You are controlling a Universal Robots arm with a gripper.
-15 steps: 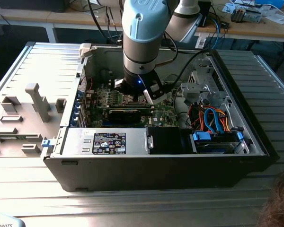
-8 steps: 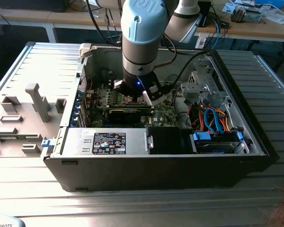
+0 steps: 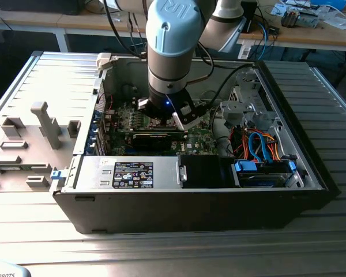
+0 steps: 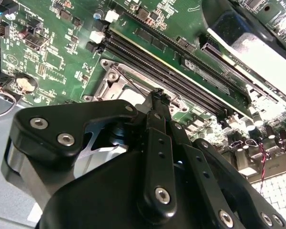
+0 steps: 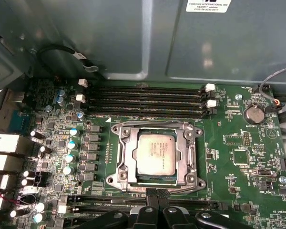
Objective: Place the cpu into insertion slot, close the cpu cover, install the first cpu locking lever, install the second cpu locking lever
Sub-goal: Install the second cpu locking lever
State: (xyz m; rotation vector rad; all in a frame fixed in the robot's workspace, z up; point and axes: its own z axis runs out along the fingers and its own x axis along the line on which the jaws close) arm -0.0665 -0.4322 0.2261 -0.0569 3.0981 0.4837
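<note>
The cpu point(image 5: 155, 152), a flat silver-grey square chip, lies in the insertion slot point(image 5: 118, 130) of the green circuit board point(image 5: 233, 138). The cpu cover point(image 5: 125, 157), a silver frame plate, lies flat around the chip, which shows through its window. My gripper point(image 5: 157, 194) hovers just off one edge of the socket. Its black fingers point(image 4: 155, 143) are shut together to a point with nothing between them. In the second wrist view the gripper point(image 4: 157, 95) hides most of the socket, and a corner of the cover point(image 4: 112, 81) shows. In the exterior view the gripper point(image 3: 164, 118) reaches down inside the open computer case point(image 3: 196, 202).
Long black memory slots point(image 5: 148, 100) run beside the socket, opposite the gripper. Blue-topped capacitors point(image 5: 71, 143) and a coin battery point(image 5: 253, 114) flank it. Bundled cables point(image 3: 259, 144) fill the case at the exterior view's right. A grey fixture tray point(image 3: 23, 150) lies at its left.
</note>
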